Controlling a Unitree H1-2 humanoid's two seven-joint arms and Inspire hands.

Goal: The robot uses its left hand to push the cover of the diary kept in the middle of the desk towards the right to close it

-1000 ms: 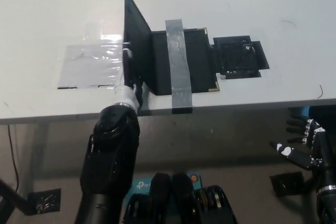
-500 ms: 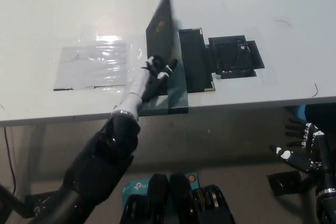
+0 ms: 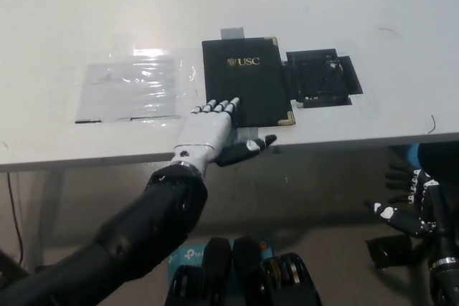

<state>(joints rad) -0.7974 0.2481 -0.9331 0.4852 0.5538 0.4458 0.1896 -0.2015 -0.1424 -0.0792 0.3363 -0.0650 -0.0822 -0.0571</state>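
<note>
Black diary (image 3: 247, 91) lettered "USC", shut; left hand (image 3: 208, 128) flat, empty, fingers spread.

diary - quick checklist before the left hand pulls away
1. Cover down: the diary lies shut, USC lettering facing up. Ok.
2. Left hand free of it: flat, fingers spread on the cover's near edge, gripping nothing. Ok.
3. Diary fully on the desk: near edge close to the desk's front rim, not over it. Ok.
4. Grey tape holding the diary: only a bit shows. Cannot tell.
5. Right hand clear: low at right, below the desk. Ok.
</note>
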